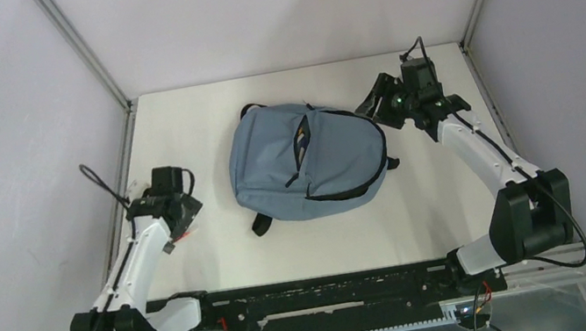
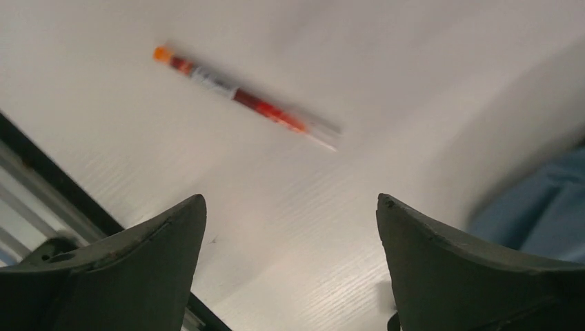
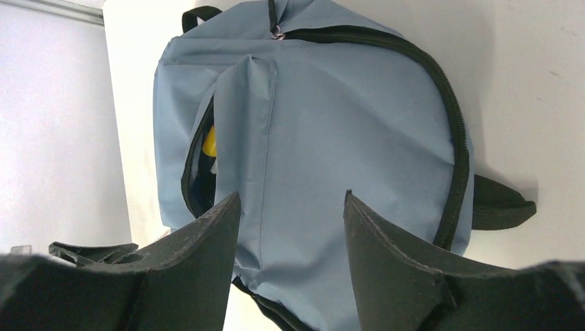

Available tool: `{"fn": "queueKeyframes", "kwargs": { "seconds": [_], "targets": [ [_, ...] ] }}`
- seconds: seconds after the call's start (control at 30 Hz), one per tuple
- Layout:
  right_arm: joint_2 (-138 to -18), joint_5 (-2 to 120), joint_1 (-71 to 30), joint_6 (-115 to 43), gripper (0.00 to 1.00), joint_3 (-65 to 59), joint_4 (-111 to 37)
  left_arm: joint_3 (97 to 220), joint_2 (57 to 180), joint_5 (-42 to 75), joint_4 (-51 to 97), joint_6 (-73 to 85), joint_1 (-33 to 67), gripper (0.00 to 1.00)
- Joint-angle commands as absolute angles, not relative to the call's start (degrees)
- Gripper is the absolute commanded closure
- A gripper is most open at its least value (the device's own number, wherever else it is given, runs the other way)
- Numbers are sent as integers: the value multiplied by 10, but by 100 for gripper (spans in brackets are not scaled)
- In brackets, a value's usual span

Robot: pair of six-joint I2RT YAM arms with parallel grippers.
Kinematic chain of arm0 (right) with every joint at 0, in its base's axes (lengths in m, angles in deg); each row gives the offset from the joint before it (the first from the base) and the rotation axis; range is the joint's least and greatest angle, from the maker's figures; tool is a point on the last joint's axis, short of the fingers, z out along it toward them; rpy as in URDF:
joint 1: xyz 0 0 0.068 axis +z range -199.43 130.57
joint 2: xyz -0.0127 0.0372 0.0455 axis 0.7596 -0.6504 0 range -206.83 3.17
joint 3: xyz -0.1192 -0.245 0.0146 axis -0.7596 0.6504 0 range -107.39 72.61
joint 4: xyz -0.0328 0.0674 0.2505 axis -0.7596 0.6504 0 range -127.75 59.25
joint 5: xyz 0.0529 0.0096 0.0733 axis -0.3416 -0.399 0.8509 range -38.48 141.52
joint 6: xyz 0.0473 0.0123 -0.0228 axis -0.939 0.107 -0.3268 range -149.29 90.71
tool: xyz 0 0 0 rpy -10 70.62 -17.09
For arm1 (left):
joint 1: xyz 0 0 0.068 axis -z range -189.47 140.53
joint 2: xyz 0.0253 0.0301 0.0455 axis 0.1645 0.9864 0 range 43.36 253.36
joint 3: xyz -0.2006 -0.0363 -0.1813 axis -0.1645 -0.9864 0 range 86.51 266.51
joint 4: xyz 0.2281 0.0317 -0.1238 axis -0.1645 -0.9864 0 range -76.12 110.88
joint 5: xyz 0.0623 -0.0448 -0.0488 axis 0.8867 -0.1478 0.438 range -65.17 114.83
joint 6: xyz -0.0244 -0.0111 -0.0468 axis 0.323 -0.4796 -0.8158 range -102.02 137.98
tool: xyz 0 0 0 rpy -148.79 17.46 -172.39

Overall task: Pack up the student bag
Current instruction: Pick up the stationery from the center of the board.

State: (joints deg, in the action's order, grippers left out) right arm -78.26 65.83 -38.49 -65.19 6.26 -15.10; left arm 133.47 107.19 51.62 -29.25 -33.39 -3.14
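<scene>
The bag (image 1: pixel 307 163) lies flat, pocket (image 1: pixel 302 142) open. It looks soft and floppy; pinch the pocket edge. Left gripper (image 2: pixel 291 200), wide and empty, is over a pen (image 2: pixel 245 96) left of the bag. Right gripper (image 3: pixel 290 195), part open, is right of it.

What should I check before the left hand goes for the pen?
1. Left hand open: ok.
2. Pen lying free on the table: ok.
3. Pen inside the left hand's grasp: not ok, it lies ahead of it.
4. Student bag opening unzipped: ok, something yellow shows inside.
5. Right hand part open, holding nothing: ok.
6. Room left inside the bag: cannot tell.
</scene>
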Motion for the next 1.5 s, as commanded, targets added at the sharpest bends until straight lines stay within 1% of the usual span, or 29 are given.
{"fn": "queueKeyframes", "kwargs": {
  "seconds": [0.0,0.07,0.13,0.27,0.5,0.6,0.73,0.97,1.17,1.23,1.33,1.47],
  "targets": [
    [-778,662,-370,-649,36,57,-173,1278,1040,500,-273,-410,-82,3],
    [-776,662,-366,-649,36,56,-171,1259,1052,482,-261,-418,-112,4],
    [-771,660,-363,-647,36,57,-164,1258,1089,464,-256,-418,-133,4],
    [-765,659,-363,-638,36,57,-153,1282,1153,471,-265,-437,-141,4],
    [-741,647,-364,-629,36,67,-144,1282,1157,469,-226,-480,-143,7],
    [-736,633,-359,-621,37,70,-137,1298,1162,455,-225,-473,-143,9],
    [-741,629,-357,-616,37,73,-129,1302,1165,472,-233,-496,-147,9],
    [-741,634,-354,-616,37,76,-132,1300,1204,459,-212,-510,-170,9],
    [-747,636,-354,-617,36,76,-128,1296,1241,466,-196,-527,-174,12],
    [-747,638,-352,-620,37,76,-130,1294,1266,458,-199,-533,-177,20],
    [-747,636,-349,-625,37,76,-133,1277,1281,444,-176,-535,-178,39],
    [-748,636,-349,-625,37,76,-135,1272,1276,432,-161,-526,-181,56]
  ]
}}
